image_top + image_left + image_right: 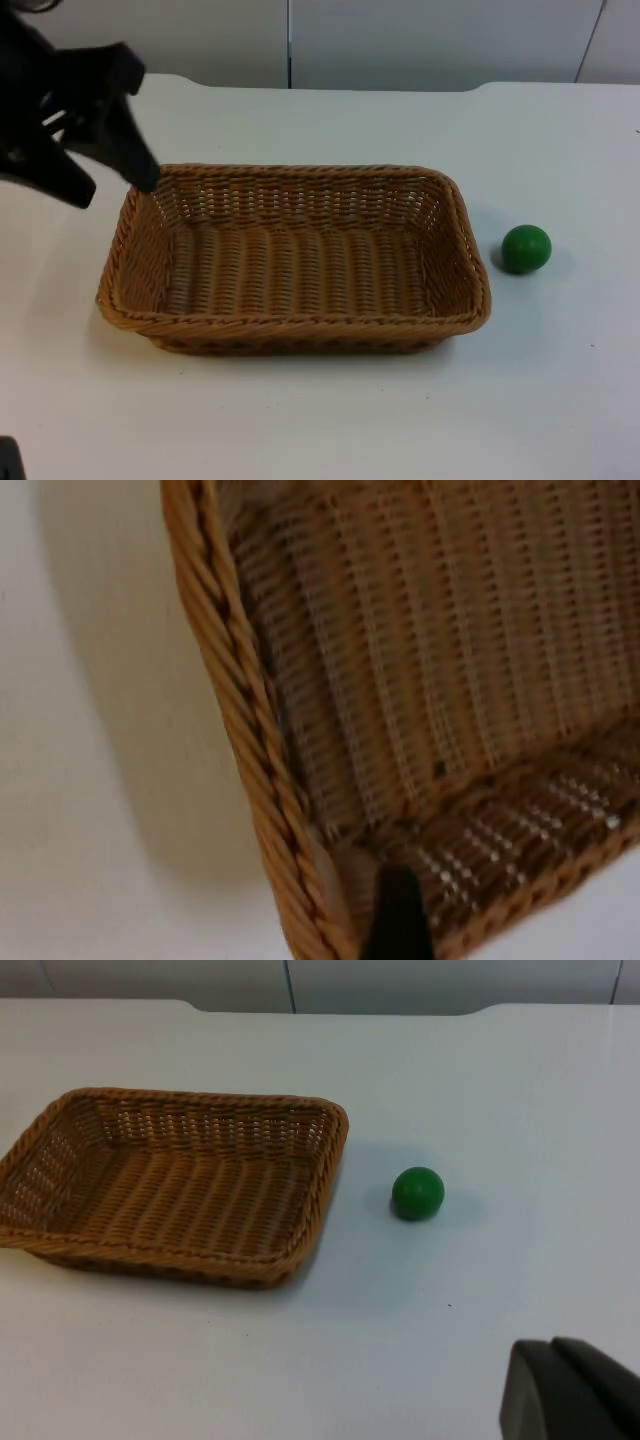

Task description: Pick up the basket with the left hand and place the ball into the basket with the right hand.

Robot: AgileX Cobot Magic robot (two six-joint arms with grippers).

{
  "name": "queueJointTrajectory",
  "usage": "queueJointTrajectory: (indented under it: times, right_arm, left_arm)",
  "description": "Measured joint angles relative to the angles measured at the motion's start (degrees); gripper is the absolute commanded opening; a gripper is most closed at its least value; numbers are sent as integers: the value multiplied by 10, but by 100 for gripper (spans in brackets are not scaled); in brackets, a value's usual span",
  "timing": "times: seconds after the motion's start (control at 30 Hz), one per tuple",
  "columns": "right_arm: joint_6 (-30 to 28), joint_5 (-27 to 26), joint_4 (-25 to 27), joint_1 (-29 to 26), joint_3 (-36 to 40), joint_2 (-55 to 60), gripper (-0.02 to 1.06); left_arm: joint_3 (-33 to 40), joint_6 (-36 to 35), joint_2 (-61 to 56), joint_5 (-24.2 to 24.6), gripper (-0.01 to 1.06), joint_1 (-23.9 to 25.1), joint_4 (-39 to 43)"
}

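Wicker rim fills the near foreground: the basket (290, 260) sits flat on the white table (320, 420), long side toward us, with nothing in it. Left gripper (110, 170) hangs at its far left corner, fingers spread, one tip just at the rim, the other outside it; nothing is pinched yet. Ball (526, 248), small and green, rests on the table just beside the basket's right end, not touching. Right gripper (565, 1390) waits well back from the ball; whether it is spread I cannot tell. Basket looks light and stiff, so the braided rim should take a pinch. Ball looks smooth, hard and ready to roll; it wants a centred squeeze.
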Motion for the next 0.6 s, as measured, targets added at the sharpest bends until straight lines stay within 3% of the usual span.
queueJointTrajectory:
  times: [0.3,0.6]
  right_arm:
    - [0,0,1,0,0,-1,0]
    - [0,0,1,0,0,-1,0]
  left_arm:
    - [-62,-57,97,-24,61,-11,107]
    - [-82,-68,139,-48,61,-16,125]
